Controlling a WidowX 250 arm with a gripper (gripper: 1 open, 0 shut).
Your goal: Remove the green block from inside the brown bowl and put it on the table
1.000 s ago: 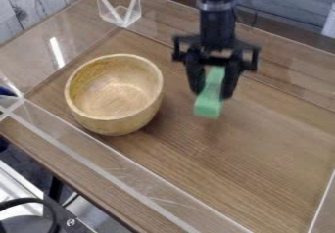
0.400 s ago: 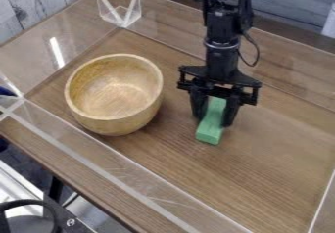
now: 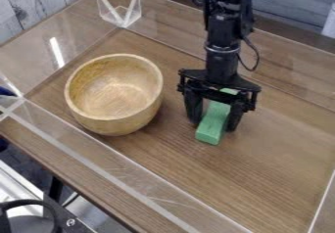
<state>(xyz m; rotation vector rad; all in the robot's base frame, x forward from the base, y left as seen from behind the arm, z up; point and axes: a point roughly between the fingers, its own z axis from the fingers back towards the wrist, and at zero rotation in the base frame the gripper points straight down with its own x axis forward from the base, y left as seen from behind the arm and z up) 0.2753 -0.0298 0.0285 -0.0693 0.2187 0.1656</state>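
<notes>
The green block (image 3: 214, 125) rests on the table (image 3: 268, 173), right of the brown bowl (image 3: 116, 92), lying flat between my fingers. My gripper (image 3: 216, 108) points down over the block and stands open, with a dark finger on each side and a small gap to the block. The bowl's pale inside is empty.
Clear acrylic walls (image 3: 78, 163) edge the table at the front left and back. A small clear acrylic piece (image 3: 121, 10) stands at the back left corner. The arm's black column rises behind the gripper.
The gripper came down with the green block until the block reached the table. Its fingers have since spread apart, letting go of the block.
</notes>
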